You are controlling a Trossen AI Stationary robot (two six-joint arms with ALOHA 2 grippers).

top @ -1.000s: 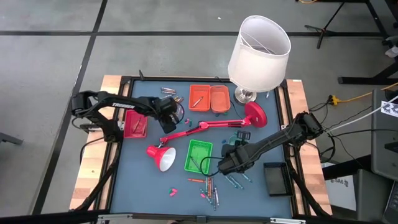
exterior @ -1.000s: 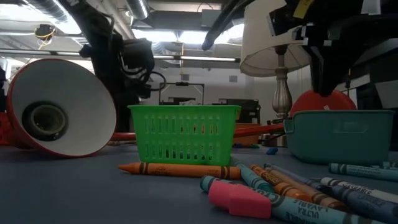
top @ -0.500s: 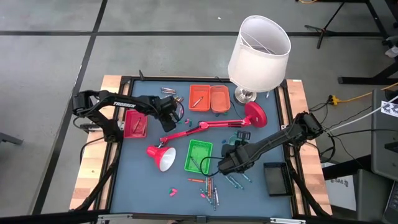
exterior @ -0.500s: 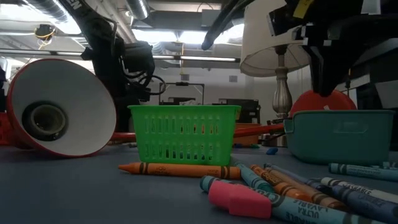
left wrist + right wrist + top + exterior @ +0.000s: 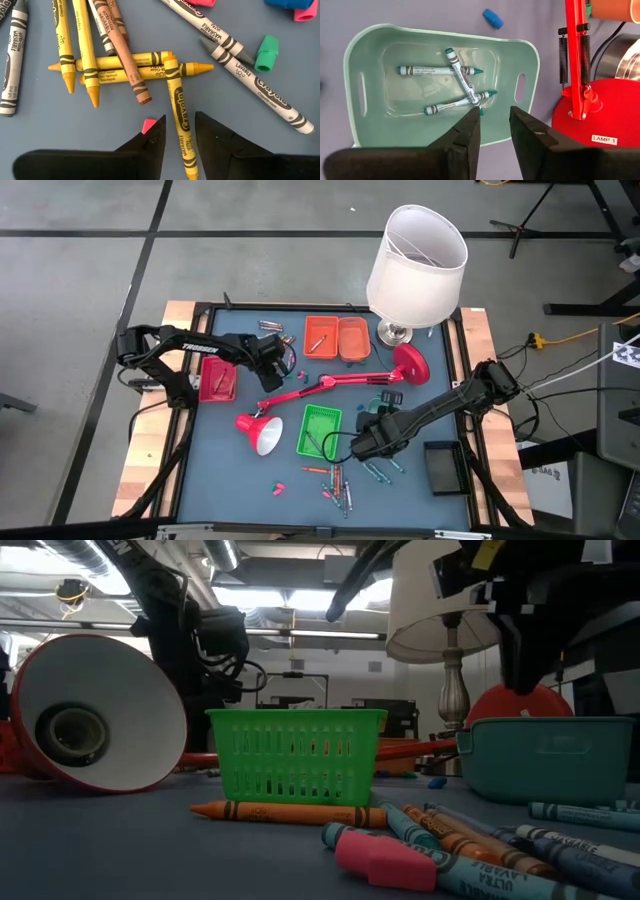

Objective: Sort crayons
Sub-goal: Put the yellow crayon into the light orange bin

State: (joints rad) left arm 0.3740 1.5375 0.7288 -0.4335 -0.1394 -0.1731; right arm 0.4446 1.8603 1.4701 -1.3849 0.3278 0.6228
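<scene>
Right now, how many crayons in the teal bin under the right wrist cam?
3, all teal, in the teal bin: one lying flat, one below it, one crossing both. None look hidden.

Overhead view of the blue work table [image 5: 230,480]: red desk lamp [image 5: 330,385] lying across centre, white-shaded lamp [image 5: 415,265] at rear, orange trays [image 5: 338,337], green basket [image 5: 318,430], loose crayons [image 5: 338,485] near front edge.

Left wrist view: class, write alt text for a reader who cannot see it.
The left pincer hangs open astride a yellow crayon on the blue table. More yellow crayons, a brown crayon, grey crayons and a green cap lie beyond.
</scene>
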